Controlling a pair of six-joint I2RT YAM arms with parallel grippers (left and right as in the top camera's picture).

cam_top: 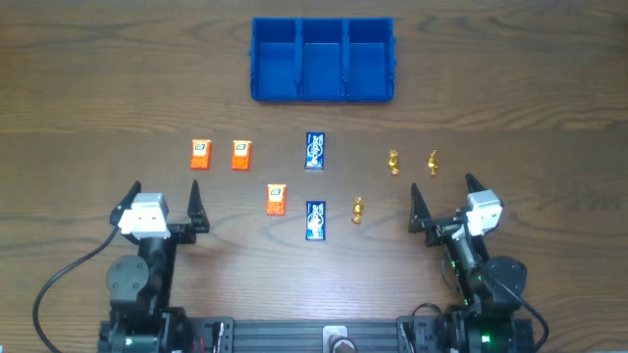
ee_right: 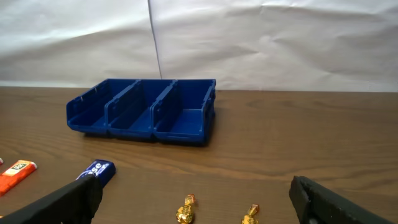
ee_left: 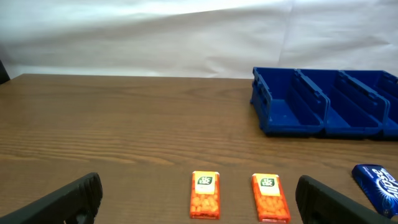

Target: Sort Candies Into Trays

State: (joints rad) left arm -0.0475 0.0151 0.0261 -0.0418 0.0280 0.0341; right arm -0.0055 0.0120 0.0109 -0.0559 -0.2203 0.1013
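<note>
Surface: brown wood. Tray: blue, three compartments, standing at far centre. Left tool: near left, fingers spread, touching no item. Right tool: near right, fingers likewise spread, touching no item. Blue packs: two at centre, one beyond the other. Orange boxes: two side by side left of centre, a third nearer, just beside the near pack. Gold candies: two right of centre, one nearer.
</note>
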